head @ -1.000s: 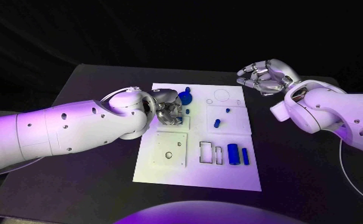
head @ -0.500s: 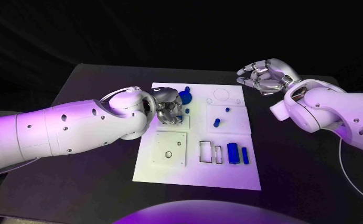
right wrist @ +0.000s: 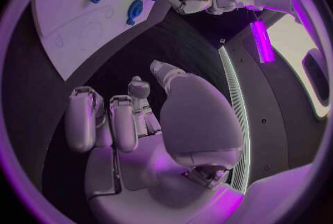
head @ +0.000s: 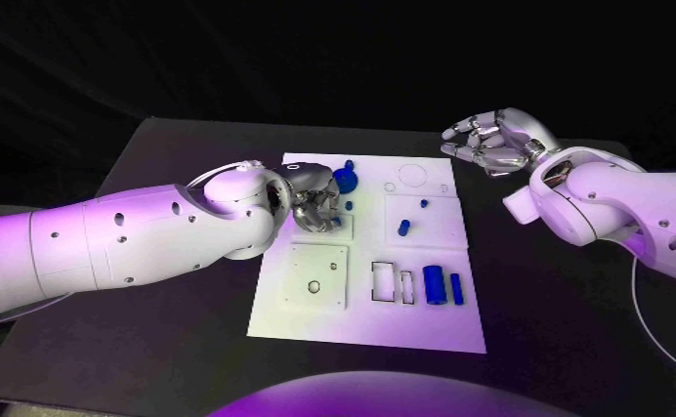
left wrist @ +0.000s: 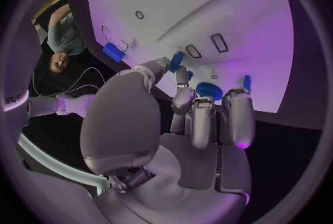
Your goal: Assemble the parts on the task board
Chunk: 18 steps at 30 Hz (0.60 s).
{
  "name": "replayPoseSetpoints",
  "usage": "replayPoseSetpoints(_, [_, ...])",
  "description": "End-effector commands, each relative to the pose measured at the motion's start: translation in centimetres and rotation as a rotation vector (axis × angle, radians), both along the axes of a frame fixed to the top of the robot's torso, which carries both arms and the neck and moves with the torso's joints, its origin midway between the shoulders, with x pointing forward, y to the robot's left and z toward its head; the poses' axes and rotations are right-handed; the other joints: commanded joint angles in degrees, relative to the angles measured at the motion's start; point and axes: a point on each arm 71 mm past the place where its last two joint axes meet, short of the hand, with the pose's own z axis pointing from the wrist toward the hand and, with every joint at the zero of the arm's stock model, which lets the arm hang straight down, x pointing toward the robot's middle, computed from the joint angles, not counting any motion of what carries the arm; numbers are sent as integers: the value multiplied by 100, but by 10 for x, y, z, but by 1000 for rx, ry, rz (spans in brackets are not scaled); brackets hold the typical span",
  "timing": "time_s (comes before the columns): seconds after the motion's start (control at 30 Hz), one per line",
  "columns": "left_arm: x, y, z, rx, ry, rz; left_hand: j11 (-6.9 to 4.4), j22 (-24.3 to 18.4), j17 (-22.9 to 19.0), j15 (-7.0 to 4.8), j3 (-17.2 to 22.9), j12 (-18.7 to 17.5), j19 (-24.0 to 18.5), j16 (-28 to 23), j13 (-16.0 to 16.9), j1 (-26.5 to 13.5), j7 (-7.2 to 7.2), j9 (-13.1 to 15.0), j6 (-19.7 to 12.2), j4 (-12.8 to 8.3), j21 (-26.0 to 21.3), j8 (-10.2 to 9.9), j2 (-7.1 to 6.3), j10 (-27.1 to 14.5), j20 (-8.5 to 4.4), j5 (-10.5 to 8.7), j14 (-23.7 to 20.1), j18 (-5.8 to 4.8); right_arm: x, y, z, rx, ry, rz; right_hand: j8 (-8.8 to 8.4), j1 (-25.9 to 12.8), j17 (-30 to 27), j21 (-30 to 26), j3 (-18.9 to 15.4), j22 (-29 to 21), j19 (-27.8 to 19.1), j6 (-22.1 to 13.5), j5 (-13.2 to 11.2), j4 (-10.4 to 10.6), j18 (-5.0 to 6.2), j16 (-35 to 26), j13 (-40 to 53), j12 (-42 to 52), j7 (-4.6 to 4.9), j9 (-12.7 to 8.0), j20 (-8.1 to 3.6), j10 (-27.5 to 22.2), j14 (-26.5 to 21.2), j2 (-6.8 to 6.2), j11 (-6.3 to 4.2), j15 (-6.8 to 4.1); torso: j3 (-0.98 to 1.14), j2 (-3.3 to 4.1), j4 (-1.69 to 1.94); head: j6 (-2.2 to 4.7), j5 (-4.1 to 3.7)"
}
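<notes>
Here the left hand (head: 316,204) pinches a blue part (head: 345,180); right hand (head: 487,144) (off-board) curled, holding nothing.

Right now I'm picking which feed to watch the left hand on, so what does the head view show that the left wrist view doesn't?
Head view alone: the whole task board, the right hand raised off its far right corner with fingers curled and nothing in them, and the blue cylinder beside the blue bar.

Left wrist view alone: the left hand from behind, its fingertips over the board next to the blue disc; whether they touch it is unclear.

Both: the left hand, the blue disc and the board.
</notes>
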Motion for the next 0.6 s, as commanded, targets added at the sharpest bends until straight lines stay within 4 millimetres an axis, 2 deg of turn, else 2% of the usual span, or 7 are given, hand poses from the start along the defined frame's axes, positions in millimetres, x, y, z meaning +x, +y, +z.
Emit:
replayPoseSetpoints(0.03, [-1, -1, -2, 24, 13, -8, -28, 230, 1440, -40, -108, -4, 5, 32, 11, -43, -158, 370, 291, 33, 24, -4, 17, -2, -40, 37, 595, -98, -1, 1, -1, -7, 4, 16, 28, -45, 16, -38, 4, 617, -20, -18, 23, 37, 47, -42, -13, 4, 1, 8, -8, 24, 209, 15, -16, -40, 2, -1, -2, 0, -1])
replayPoseSetpoints(0.23, [0, 0, -2, 32, 17, -6, -36, 228, 1438, -49, -503, -4, 5, 31, 30, -42, -158, 320, 351, 221, 16, -50, 51, -1, -51, 40, 595, -97, 0, 1, -1, -7, 4, 16, 28, -45, 16, -38, 4, 617, -20, -18, 23, 37, 47, -42, -13, 4, 1, 8, -8, 24, 209, 15, -16, -40, 3, -2, -1, -6, -2])
replayPoseSetpoints(0.6, [1, 1, -3, 40, 18, 6, -32, 236, 1440, -47, -984, -4, 11, 31, 58, -146, -154, 250, 411, 267, 11, -122, 208, 8, -53, 58, 595, -98, 0, 1, -1, -8, 4, 15, 28, -45, 16, -38, 4, 617, -20, -18, 23, 37, 47, -42, -13, 4, 1, 8, -8, 24, 209, 15, -16, -40, 4, 1, -3, 0, -1])
